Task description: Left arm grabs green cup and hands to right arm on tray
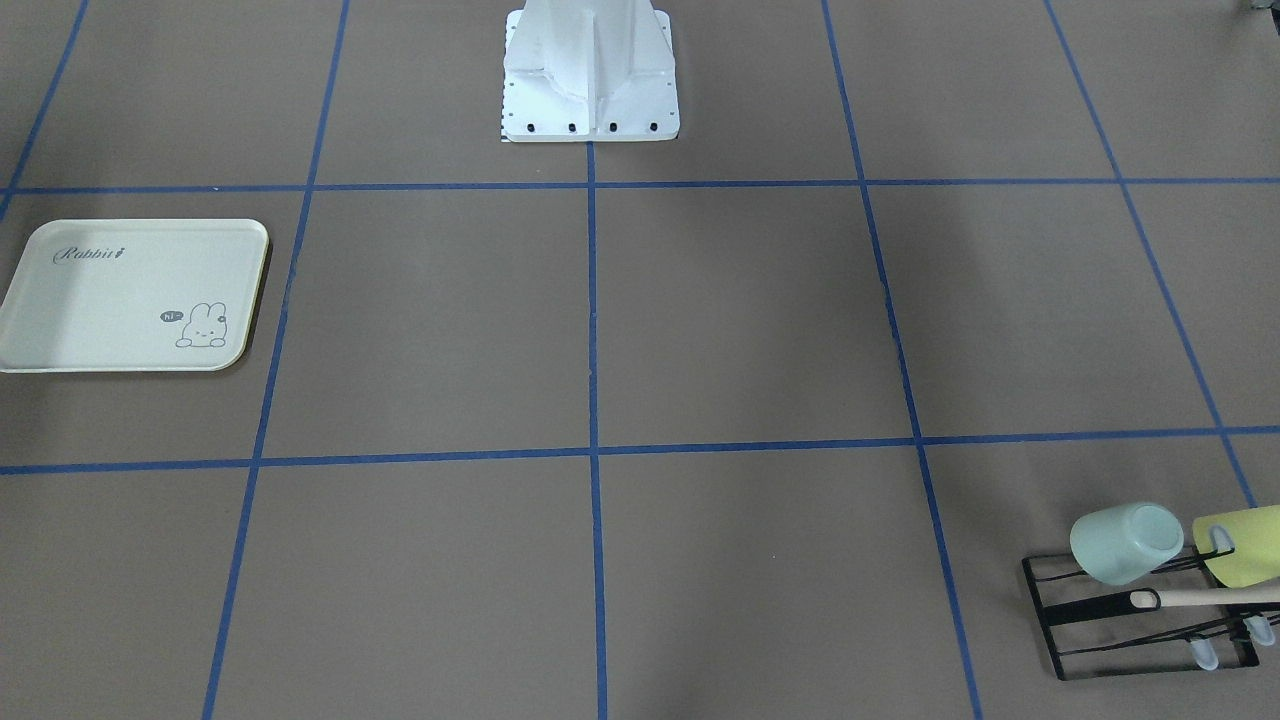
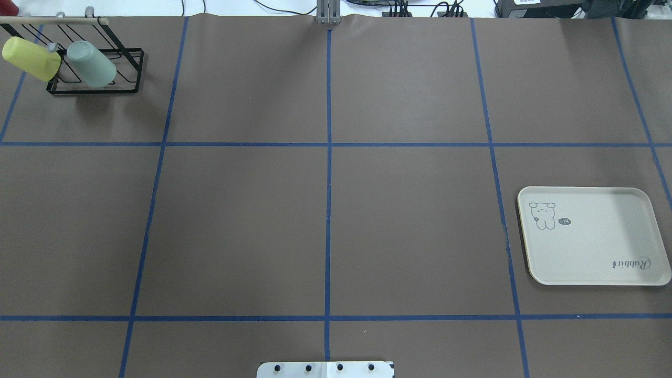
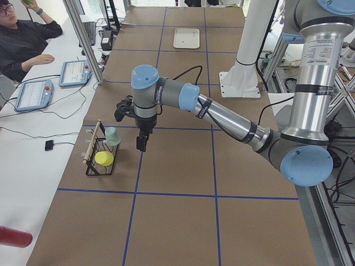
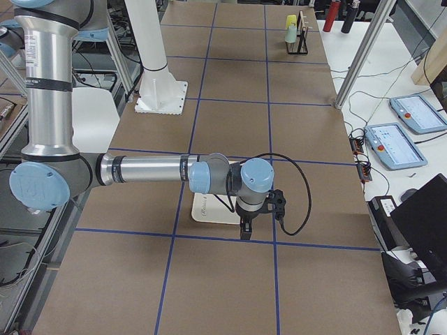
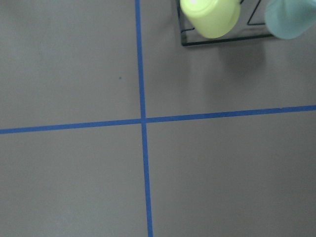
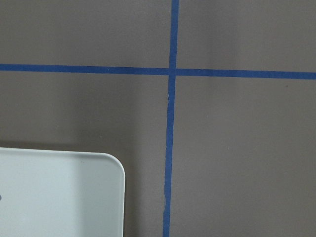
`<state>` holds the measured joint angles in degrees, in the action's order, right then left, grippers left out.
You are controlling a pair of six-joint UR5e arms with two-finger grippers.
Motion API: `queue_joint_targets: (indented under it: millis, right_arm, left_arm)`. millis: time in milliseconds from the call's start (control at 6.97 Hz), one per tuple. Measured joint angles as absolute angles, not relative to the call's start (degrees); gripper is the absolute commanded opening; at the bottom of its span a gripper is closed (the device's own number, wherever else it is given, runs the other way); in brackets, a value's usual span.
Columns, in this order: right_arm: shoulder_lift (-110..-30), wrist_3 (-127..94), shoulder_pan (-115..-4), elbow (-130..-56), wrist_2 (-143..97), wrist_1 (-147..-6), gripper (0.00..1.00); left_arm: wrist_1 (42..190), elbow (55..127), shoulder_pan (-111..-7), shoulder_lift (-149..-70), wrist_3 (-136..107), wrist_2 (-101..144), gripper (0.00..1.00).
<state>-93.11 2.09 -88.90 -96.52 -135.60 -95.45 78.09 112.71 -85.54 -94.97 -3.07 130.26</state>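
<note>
We see the green cup resting tilted on a black wire rack at the far corner of the table on the robot's left. It sits just beside a yellow-green cup on the same rack. The left arm reaches out over the table. Its left gripper hangs near the rack, apart from the 2 cups and holding nothing that we can see. We cannot tell from this side view how wide its jaws stand. The tray lies flat on the robot's right side, well apart from the rack. The right arm stretches out low there, and the right gripper points down just beside the tray. We cannot tell its opening either.
</note>
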Motion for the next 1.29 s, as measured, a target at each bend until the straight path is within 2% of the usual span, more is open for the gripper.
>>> queue_joint_targets:
  millis: [287, 861, 1292]
  right_arm:
    - [-93.00, 2.03, -88.80, -96.63, -135.71, -95.45, 1.00]
    - [-92.82, 2.02, -88.77, -96.99, -136.06, -95.45, 1.00]
    - [-92.81, 2.02, -88.74, -97.11, -136.27, -95.43, 1.00]
  left_arm:
    - [91.23, 111.50, -80.35, -95.56, -17.88, 130.22, 1.00]
    - [120.36, 96.86, -74.15, -100.68, -45.54, 121.86, 1.00]
    - [125.94, 95.40, -65.51, -101.56, -53.19, 102.25, 1.00]
